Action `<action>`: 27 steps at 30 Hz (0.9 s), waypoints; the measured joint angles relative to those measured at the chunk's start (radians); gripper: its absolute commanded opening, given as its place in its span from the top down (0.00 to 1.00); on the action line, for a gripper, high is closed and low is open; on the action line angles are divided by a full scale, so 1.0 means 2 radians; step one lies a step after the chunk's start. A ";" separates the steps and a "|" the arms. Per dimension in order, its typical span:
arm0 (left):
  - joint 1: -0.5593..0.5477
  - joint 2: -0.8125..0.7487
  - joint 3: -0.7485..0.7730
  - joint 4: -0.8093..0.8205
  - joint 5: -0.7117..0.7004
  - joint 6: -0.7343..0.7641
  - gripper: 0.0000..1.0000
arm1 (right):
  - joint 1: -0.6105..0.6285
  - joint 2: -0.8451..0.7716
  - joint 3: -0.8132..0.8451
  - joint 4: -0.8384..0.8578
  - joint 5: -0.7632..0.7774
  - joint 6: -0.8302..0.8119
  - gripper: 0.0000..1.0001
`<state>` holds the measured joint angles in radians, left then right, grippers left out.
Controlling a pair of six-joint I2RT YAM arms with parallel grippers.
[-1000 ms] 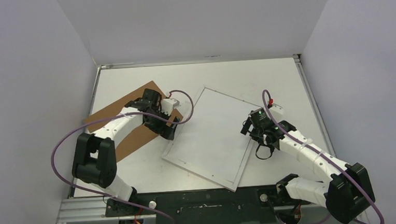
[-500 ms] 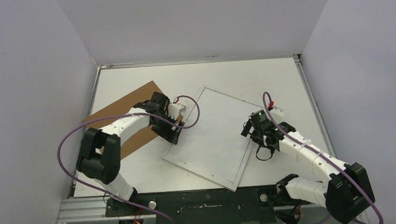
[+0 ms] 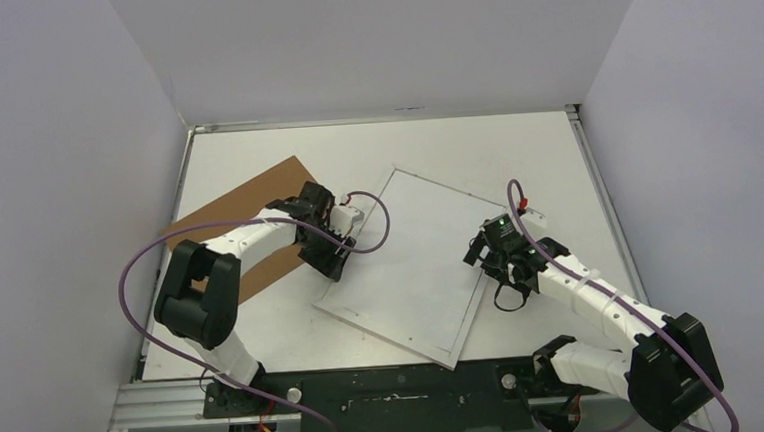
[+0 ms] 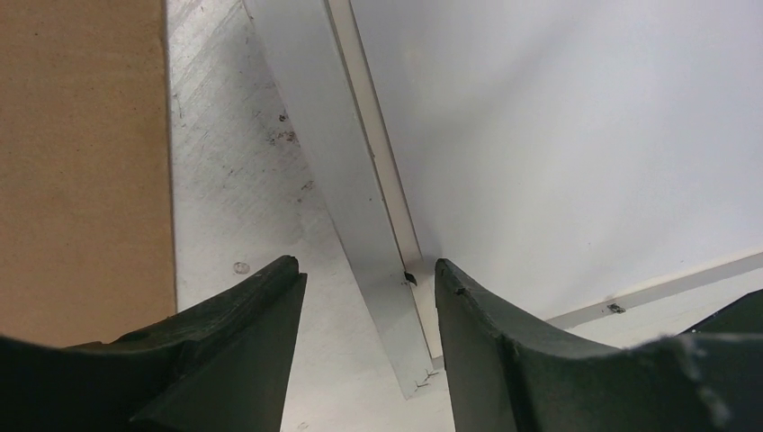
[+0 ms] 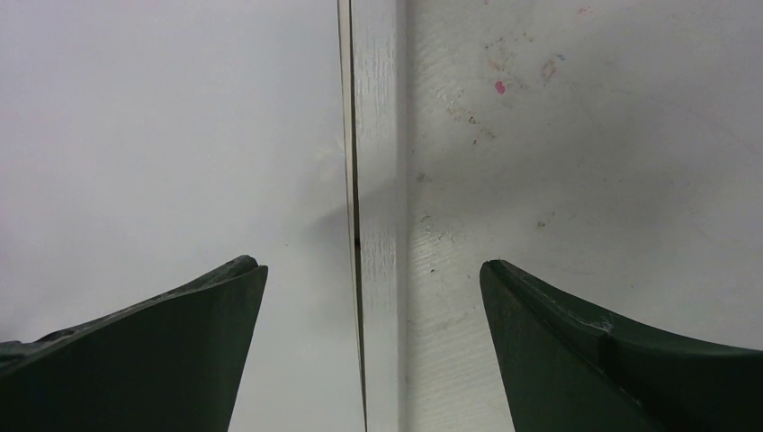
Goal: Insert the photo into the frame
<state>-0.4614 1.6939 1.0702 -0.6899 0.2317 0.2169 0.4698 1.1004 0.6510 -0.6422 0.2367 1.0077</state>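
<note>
The white table (image 3: 514, 148) fills the floor of this pale-walled booth. In the middle of it the frame (image 3: 390, 333) lies flat, turned so its corners point toward the walls. A plain white panel (image 3: 410, 254) fills its opening. I can't tell whether that is the photo lying face down, since no printed picture shows anywhere.

To the left, a brown cardboard sheet (image 3: 247, 199) lies flat on the table, one corner almost touching the frame's rail.

The left arm rises from its base to a high black elbow. Its forearm then reaches across the cardboard to the frame's left edge. The right arm stretches low from the near right corner, its forearm angled up to the frame's right edge. A purple cable (image 3: 127, 282) loops off the left arm.

The left gripper (image 3: 335, 257) points down with its jaws partly parted. They straddle the frame's rail near a corner, with a gap on the outer side, so nothing is clamped. The right gripper (image 3: 489, 260) is spread wide astride the opposite rail and holds nothing.

A tiny pink fleck (image 5: 499, 87) marks the scuffed tabletop beside that rail.
</note>
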 measured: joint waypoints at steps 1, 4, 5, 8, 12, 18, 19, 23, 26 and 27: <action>0.000 0.001 0.000 0.001 -0.001 0.000 0.49 | 0.000 0.000 0.000 0.001 -0.001 0.000 0.07; -0.001 0.003 -0.001 0.003 -0.006 0.001 0.54 | 0.000 0.000 0.000 0.002 -0.003 0.001 0.07; -0.001 0.003 -0.001 0.003 -0.006 0.001 0.54 | 0.000 0.000 0.000 0.003 -0.004 0.001 0.07; -0.001 0.003 -0.001 0.003 -0.008 0.002 0.60 | 0.000 0.000 0.000 0.003 -0.005 0.002 0.07; -0.002 0.003 -0.001 0.003 -0.006 0.002 0.67 | 0.000 0.000 -0.001 0.003 -0.007 0.002 0.07; -0.003 0.003 -0.001 0.002 0.000 0.002 0.79 | -0.002 0.000 -0.007 0.004 -0.011 0.005 0.07; -0.003 0.003 -0.001 0.002 0.001 0.002 0.81 | -0.002 0.000 -0.007 0.004 -0.011 0.006 0.07; -0.002 0.003 -0.001 0.002 0.002 0.001 0.86 | -0.002 0.000 -0.009 0.007 -0.013 0.006 0.08; -0.002 0.003 -0.001 0.001 0.003 0.001 0.88 | -0.002 0.000 -0.012 0.010 -0.014 0.006 0.08; -0.002 0.003 -0.001 0.001 0.003 0.001 0.89 | -0.002 0.000 -0.013 0.010 -0.014 0.007 0.08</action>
<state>-0.4648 1.6993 1.0687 -0.6872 0.2375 0.2180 0.4652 1.1004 0.6250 -0.6216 0.2081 1.0222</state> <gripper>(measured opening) 0.235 0.926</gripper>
